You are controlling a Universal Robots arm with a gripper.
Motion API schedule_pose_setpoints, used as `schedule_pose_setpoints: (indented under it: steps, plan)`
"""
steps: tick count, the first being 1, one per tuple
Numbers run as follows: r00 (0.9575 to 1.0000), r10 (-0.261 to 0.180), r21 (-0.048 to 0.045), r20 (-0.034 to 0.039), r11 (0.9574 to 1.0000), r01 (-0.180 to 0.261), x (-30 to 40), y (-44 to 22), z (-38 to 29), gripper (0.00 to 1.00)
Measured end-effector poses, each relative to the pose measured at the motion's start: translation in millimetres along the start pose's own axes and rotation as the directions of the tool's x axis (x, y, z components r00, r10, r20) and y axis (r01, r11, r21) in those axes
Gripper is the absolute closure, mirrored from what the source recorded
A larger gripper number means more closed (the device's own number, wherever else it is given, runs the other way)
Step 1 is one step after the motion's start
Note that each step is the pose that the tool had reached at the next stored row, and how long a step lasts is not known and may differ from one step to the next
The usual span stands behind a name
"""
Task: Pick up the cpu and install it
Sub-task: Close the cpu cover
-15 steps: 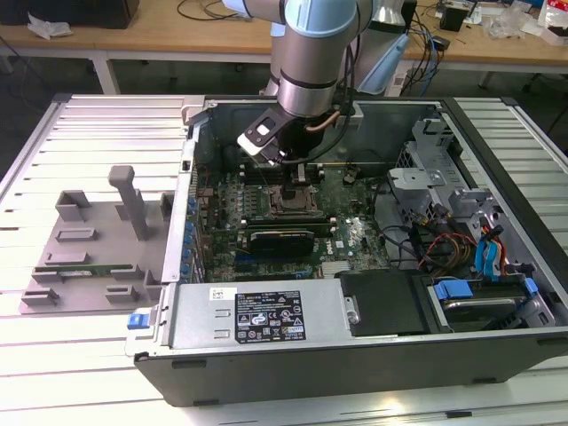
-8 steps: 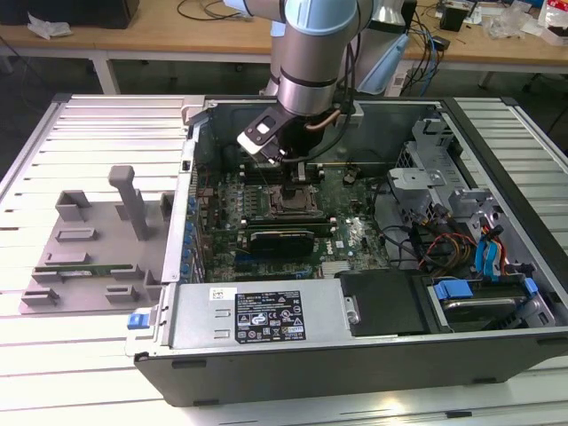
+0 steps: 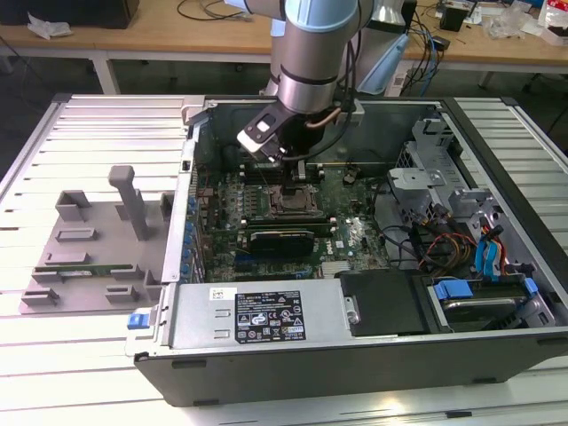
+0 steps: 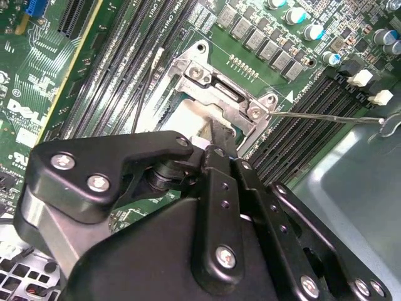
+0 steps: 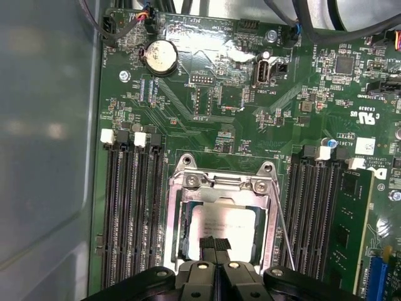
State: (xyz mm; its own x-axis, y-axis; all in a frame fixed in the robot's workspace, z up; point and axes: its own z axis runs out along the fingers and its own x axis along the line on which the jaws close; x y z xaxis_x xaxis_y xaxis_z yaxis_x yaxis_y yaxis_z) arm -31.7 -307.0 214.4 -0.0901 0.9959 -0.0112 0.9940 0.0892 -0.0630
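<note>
The cpu [image 5: 222,224] lies flat in its socket frame [image 5: 220,184]. It is likely light, stiff, slick-topped and fragile underneath, so its edges look safest to hold. The fingers [image 5: 207,244] of the gripper [image 5: 213,243] are pressed together, empty, at its rim.

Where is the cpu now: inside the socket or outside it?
Inside. In the first wrist view the cpu lies flat within the socket frame, with the gripper at its edge.

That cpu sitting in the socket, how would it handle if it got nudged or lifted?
The cpu looks thin, flat and rigid, so probably stiff and unlikely to roll. Its shiny metal top may be slippery. Seated inside the socket frame, it likely resists sideways pushes.
</note>
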Motion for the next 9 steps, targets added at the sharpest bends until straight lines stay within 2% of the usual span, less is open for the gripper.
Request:
schedule_pose_setpoints:
  steps: [9]
  plan:
    - [1.0000, 0.000, 0.0000, 0.0000, 1.0000, 0.000, 0.0, -0.3, -4.3, 0.89]
